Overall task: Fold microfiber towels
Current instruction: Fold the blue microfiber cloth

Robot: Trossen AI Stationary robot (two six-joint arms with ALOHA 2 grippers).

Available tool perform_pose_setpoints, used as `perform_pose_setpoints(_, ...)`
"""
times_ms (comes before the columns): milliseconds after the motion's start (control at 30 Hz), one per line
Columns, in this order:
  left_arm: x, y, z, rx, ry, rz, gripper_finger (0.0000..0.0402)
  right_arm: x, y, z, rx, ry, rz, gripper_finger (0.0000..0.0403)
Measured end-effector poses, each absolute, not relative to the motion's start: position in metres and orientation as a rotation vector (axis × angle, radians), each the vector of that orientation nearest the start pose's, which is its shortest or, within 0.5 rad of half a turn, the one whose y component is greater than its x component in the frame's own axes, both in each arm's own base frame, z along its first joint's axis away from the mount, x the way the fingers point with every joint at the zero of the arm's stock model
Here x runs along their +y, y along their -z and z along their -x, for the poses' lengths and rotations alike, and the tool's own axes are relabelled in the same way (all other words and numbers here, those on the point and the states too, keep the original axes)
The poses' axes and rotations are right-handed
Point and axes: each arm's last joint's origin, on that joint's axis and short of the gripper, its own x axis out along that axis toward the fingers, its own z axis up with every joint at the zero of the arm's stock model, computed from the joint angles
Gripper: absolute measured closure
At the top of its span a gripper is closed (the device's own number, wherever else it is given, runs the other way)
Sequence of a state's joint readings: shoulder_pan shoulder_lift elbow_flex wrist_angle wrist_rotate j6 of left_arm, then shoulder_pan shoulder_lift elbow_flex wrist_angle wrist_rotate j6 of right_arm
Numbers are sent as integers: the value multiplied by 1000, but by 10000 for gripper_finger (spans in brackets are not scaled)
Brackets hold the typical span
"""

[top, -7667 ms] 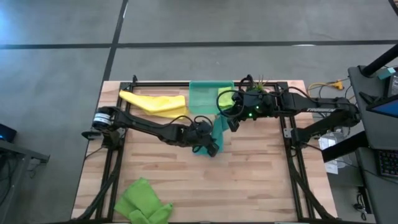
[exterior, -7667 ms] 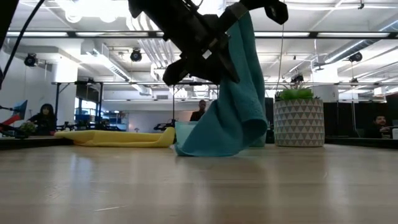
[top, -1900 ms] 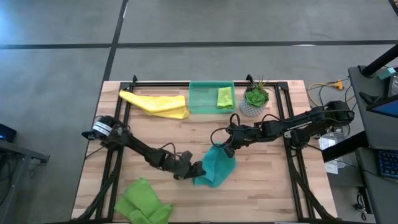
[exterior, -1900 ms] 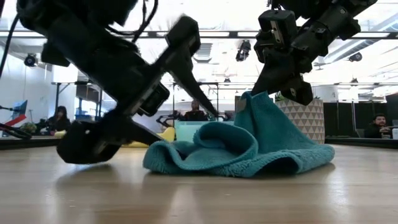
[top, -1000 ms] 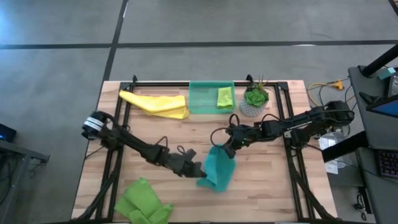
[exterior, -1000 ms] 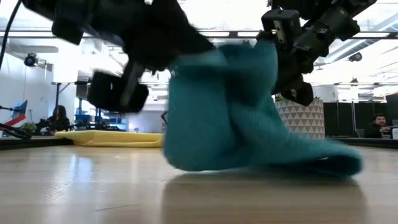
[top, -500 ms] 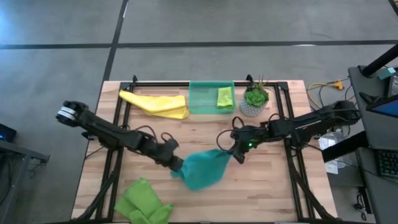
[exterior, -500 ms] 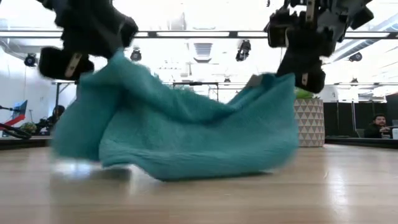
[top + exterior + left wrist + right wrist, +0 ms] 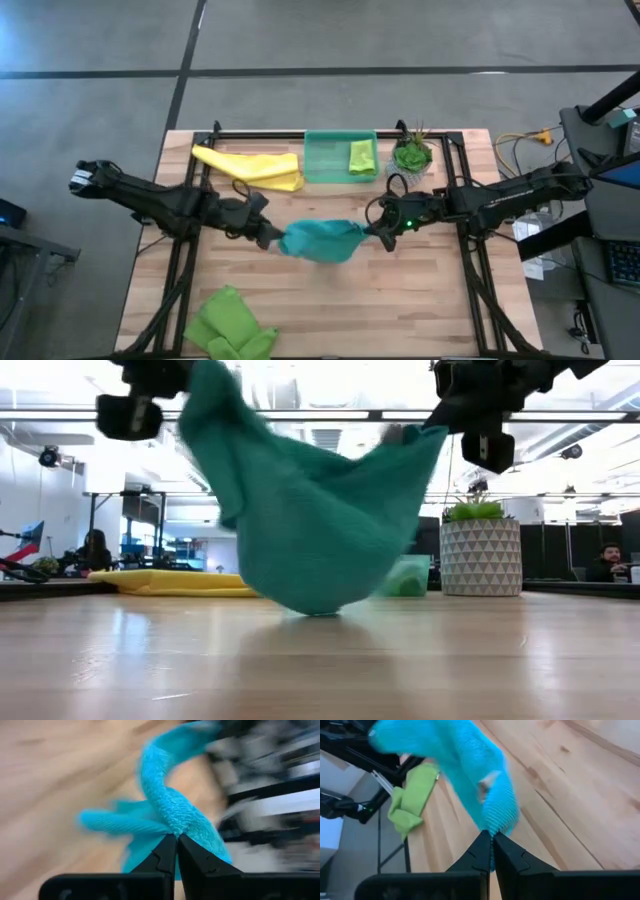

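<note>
A teal-blue microfiber towel hangs spread between my two grippers over the table's middle and sags in a belly. My left gripper is shut on the towel's left end. My right gripper is shut on its right end. A yellow towel lies flat at the far left. One lime green towel lies in the green tray, and another is heaped at the near left corner. My left gripper pinches a bunched edge of the towel's left end between its two fingertips, slanting down from the table's left. The cloth runs away from the fingers and sags. My right gripper pinches the towel's right end at an edge between its fingertips, slanting down from the table's right. The towel hangs slack below; whether its lowest part touches the table I cannot tell.
A potted plant in a patterned pot stands at the far right beside the tray. Bare wooden tabletop lies toward the near edge. A black frame runs along the table's sides.
My left gripper has risen and swung toward the table's left and far edges, rolling as it went, and drew the towel's left end with it. My right gripper has come down, then risen a little. The teal towel, bunched on the table before, is now lifted and spread between them.
</note>
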State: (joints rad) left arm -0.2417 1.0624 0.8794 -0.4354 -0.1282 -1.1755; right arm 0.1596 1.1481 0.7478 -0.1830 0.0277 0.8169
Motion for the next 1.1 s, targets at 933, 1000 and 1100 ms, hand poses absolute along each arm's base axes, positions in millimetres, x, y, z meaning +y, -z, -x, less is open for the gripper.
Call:
perform_pose_setpoints(933,-111,-337,-228,724,455,1062,401,134,-317,-207,685,-329,-969,394)
perform_pose_setpoints(1000,-119,-328,-233,771,447,1051,401,150,-325,-209,706,-373,-989,394)
perform_pose_setpoints(1100,-123,-302,-240,895,313,965,401,169,-315,-214,809,-341,-971,394)
